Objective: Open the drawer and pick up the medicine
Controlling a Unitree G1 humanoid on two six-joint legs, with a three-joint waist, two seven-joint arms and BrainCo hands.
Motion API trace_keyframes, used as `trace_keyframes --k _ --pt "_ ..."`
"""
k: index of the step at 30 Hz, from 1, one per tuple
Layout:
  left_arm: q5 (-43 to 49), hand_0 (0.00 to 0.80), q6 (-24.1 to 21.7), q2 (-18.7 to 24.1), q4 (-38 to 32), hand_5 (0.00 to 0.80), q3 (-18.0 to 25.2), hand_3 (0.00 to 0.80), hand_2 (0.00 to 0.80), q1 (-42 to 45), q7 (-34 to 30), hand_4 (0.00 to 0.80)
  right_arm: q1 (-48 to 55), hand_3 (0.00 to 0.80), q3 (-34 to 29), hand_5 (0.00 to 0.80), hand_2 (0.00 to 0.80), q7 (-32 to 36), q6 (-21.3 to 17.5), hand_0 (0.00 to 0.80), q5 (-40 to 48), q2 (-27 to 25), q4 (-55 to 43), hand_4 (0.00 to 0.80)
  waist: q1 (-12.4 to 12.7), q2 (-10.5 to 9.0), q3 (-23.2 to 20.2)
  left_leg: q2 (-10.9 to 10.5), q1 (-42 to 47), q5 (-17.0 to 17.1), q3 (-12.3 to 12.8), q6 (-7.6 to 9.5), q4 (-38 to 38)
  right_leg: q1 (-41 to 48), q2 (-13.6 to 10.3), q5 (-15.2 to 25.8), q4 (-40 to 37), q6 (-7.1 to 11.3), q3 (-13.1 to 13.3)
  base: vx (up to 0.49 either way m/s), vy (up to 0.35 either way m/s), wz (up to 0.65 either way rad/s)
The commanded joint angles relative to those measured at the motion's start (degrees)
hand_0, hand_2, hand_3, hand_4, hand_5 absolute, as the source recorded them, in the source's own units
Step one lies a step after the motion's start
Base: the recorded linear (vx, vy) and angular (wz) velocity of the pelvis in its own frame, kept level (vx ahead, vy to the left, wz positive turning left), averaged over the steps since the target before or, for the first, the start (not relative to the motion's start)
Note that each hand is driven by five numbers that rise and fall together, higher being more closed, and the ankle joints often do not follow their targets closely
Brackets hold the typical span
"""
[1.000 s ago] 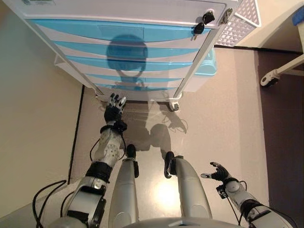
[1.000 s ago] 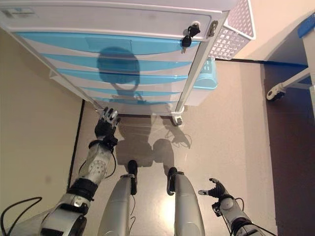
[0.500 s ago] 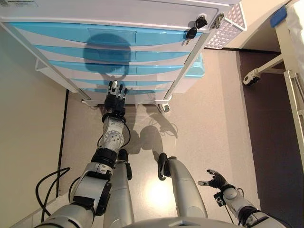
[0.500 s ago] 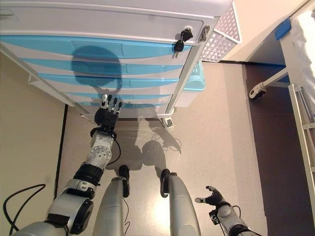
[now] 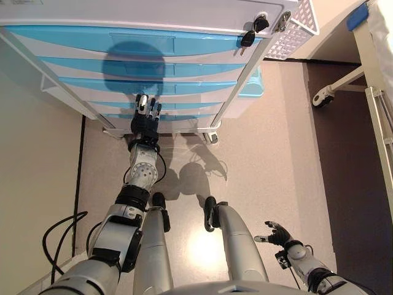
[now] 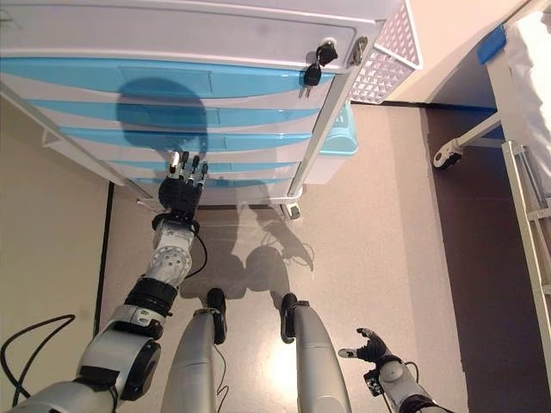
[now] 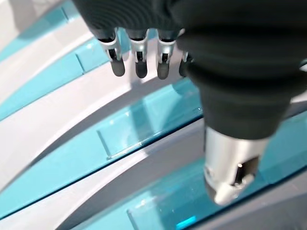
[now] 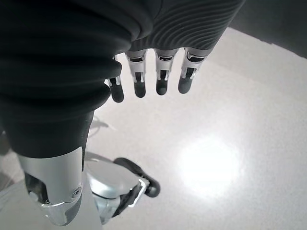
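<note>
A white cart (image 5: 153,12) with several translucent blue drawers (image 5: 147,64) stands in front of me, all drawers shut. No medicine shows in any view. My left hand (image 5: 144,120) is raised in front of the lower drawers, fingers straight and open, close to a drawer front (image 7: 139,120) but holding nothing. My right hand (image 5: 276,235) hangs low at my right side over the floor, fingers relaxed and open, empty.
Keys (image 5: 250,34) hang from a lock at the cart's top right. A white lattice basket (image 5: 295,27) and a pale blue bin (image 5: 253,86) hang on its right side. A wheeled bed frame (image 5: 344,86) stands at right. A beige wall (image 5: 31,184) runs along the left.
My left hand has risen from near the cart's base to in front of the lower drawers. The camera has shifted. My right hand has stayed low.
</note>
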Motion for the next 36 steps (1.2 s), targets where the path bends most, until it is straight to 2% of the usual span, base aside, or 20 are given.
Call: trace_keyframes --k 1,15,29,30,31,32,33,36 --pt "0.92 0.0 -2.69 1.06 -4.62 0.0 -0.8 0.0 0.0 -3.28 -3.73 0.0 1.27 0.0 1.29 0.0 0.0 0.61 -1.35 0.0 0.91 -3.22 1.39 0.0 -0.9 2.22 -1.85 -2.2 2.5 -8.45 3.12 5.19 2.54 -0.9 1.54 7.56 -6.6 1.12 0.46 -0.003 0.017 -0.07" --pt "-1.61 0.0 -5.53 1.58 -10.53 0.0 -1.5 0.0 0.0 -6.84 -4.59 0.0 0.93 0.0 1.87 0.0 0.0 1.76 -1.34 0.0 0.0 -3.11 3.18 0.0 -0.89 2.36 -2.74 -2.18 2.69 -7.97 3.76 5.62 0.72 -0.99 1.96 9.13 -9.0 1.53 1.07 0.0 0.008 -0.04" --pt "-2.87 0.0 -7.04 1.73 -10.88 0.0 -1.02 0.0 0.0 -8.96 -3.86 0.0 0.13 0.0 2.89 0.0 0.0 1.92 -1.49 0.0 -0.54 -3.13 3.19 0.0 -0.93 2.21 -2.88 -2.29 4.09 -6.88 4.18 5.78 -2.37 0.19 2.6 11.25 -12.51 1.91 1.9 0.002 0.008 -0.06" --pt "-2.77 0.044 -7.02 1.83 -11.1 0.044 -1.08 0.044 0.044 -8.93 -3.94 0.044 0.19 0.0 2.88 0.0 0.0 1.94 -1.43 0.0 -0.63 -3.18 3.29 0.0 -0.9 2.22 -2.85 -2.29 4.21 -6.73 4.16 5.74 -2.7 0.3 2.55 11.39 -12.79 1.95 1.91 0.0 0.0 -0.04" --pt "-2.59 0.0 -7.1 1.87 -11.22 0.0 -1.14 0.0 0.0 -8.94 -3.9 0.0 0.19 0.0 2.83 0.0 0.0 1.89 -1.38 0.0 -0.81 -3.24 3.48 0.0 -0.87 2.25 -2.83 -2.31 4.33 -6.58 4.11 5.71 -2.97 0.4 2.48 11.45 -12.9 1.98 1.86 0.0 0.0 0.0" --pt "-2.58 0.0 -7.1 1.86 -11.24 0.0 -1.14 0.0 0.0 -8.94 -3.88 0.0 0.19 0.0 2.83 0.0 0.0 1.88 -1.39 0.0 -0.81 -3.23 3.49 0.0 -0.87 2.25 -2.82 -2.32 4.35 -6.56 4.11 5.71 -3.0 0.43 2.47 11.46 -12.92 1.99 1.86 0.0 0.0 0.0" --pt "-2.28 0.044 -7.24 1.96 -11.32 0.044 -1.42 0.044 0.044 -9.22 -3.84 0.044 0.23 0.0 2.85 0.0 0.0 1.86 -1.34 0.0 -0.92 -3.25 3.71 0.0 -0.8 2.3 -2.73 -2.47 4.59 -6.28 4.01 5.6 -3.41 0.75 2.35 11.56 -13.33 1.95 1.86 0.0 0.0 0.0" --pt "-2.31 0.063 -7.25 2.0 -11.3 0.063 -1.42 0.063 0.063 -9.45 -3.89 0.063 0.23 0.0 2.87 0.0 0.0 1.89 -1.37 0.0 -0.93 -3.31 3.65 0.0 -0.79 2.32 -2.65 -2.52 4.72 -6.12 3.93 5.52 -3.6 0.86 2.27 11.61 -13.34 1.94 1.73 0.0 0.0 0.0"
